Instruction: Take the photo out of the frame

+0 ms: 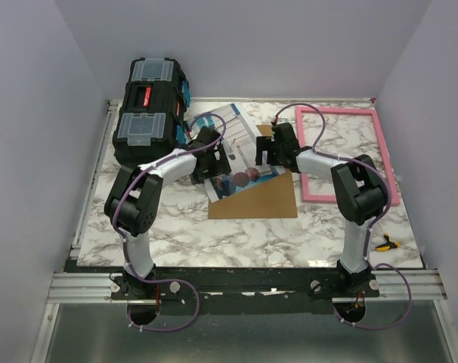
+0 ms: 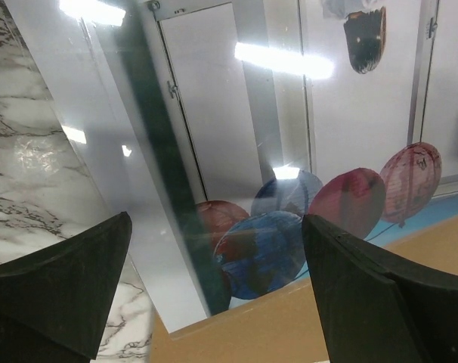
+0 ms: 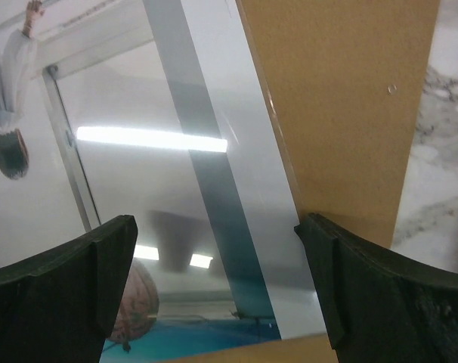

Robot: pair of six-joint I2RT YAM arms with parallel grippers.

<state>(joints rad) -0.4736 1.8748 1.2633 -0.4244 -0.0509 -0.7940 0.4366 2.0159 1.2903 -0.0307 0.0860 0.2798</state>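
My left gripper (image 2: 216, 227) and right gripper (image 3: 215, 223) gape wide, both empty. The photo (image 1: 229, 125) lies directly beneath both, seemingly clear of the frame (image 1: 342, 112).

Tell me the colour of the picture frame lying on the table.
The frame is pink. It shows best in the top external view.

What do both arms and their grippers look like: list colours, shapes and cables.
The left arm and right arm match: bulky black joint housings, white tubular links, a purple cable looping along each. The left gripper and right gripper each have two matte black, wedge-shaped fingers. No markings are visible.
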